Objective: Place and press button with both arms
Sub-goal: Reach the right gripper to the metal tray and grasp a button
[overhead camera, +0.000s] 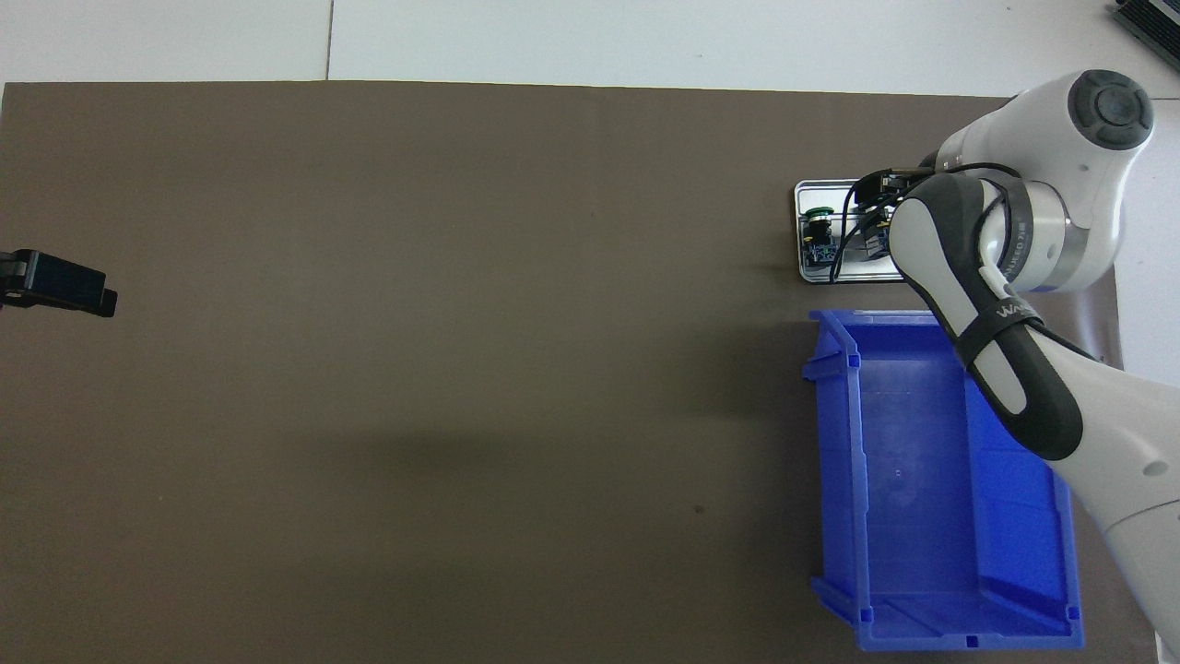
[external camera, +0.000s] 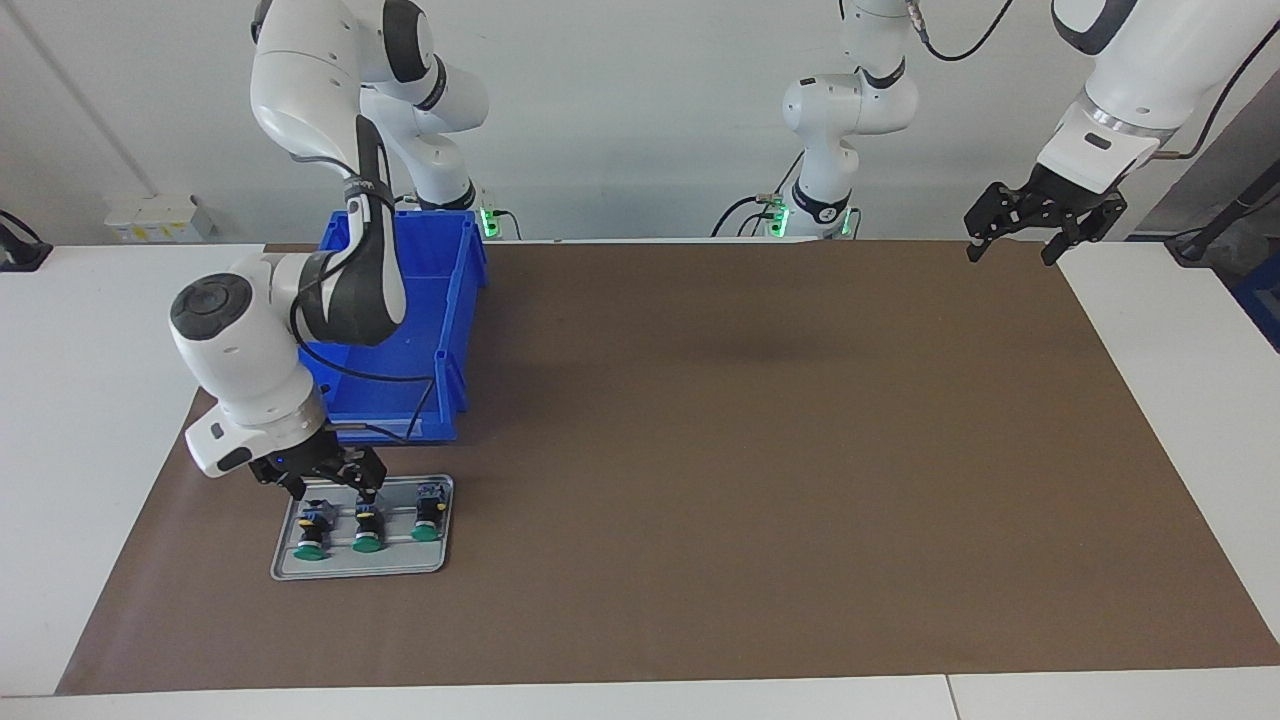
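Note:
Three buttons with green caps lie side by side on a grey metal tray (external camera: 400,566), caps pointing away from the robots: one (external camera: 311,537) toward the right arm's end, a middle one (external camera: 367,531), and a third (external camera: 428,520). My right gripper (external camera: 332,491) hangs open just above the first two, and I cannot tell whether it touches either. In the overhead view the right arm covers most of the tray (overhead camera: 815,190); one button (overhead camera: 818,219) shows beside it. My left gripper (external camera: 1012,252) waits open in the air over the mat's left side, and only its tip (overhead camera: 60,286) shows from overhead.
A blue open bin (external camera: 440,330) (overhead camera: 913,480) stands right next to the tray, nearer to the robots, under the right arm's forearm. A brown mat (external camera: 750,450) covers the table's middle, with white table surface around it.

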Tool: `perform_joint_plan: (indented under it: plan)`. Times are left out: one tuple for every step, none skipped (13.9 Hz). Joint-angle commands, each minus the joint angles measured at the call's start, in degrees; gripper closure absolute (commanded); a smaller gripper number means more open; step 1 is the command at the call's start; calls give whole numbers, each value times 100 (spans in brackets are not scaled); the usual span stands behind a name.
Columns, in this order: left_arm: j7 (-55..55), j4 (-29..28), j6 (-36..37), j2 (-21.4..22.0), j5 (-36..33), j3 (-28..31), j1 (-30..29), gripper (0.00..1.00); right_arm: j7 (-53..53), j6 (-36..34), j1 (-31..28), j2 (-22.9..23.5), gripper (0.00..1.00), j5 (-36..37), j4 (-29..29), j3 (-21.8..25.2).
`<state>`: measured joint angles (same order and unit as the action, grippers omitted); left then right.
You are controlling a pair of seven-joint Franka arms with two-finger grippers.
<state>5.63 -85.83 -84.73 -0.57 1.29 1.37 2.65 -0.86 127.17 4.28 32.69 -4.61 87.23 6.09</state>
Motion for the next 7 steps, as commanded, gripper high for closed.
perform_joint_plan:
  plan:
    - [-62,-127,36,128,-76,-31,-36,0,340,299,-50,18,0,-216,215,-29]
    - [-62,-136,36,128,-76,-31,-36,0,463,309,-76,27,0,-233,294,-29]
    - [-62,-127,27,128,-76,-31,-36,0,543,317,-77,18,0,-251,381,-29]
    - [-62,-127,36,128,-76,-31,-36,0,613,326,-77,9,0,-259,469,-29]
    - [-62,-127,27,128,-76,-31,-36,0,718,335,-103,9,0,-260,496,-20]
    - [-62,-127,36,128,-76,-31,-36,0,797,344,-120,9,1,-260,531,-29]
    - [-62,-136,36,128,-76,-31,-36,0,807,448,-129,18,6,-260,575,-29]
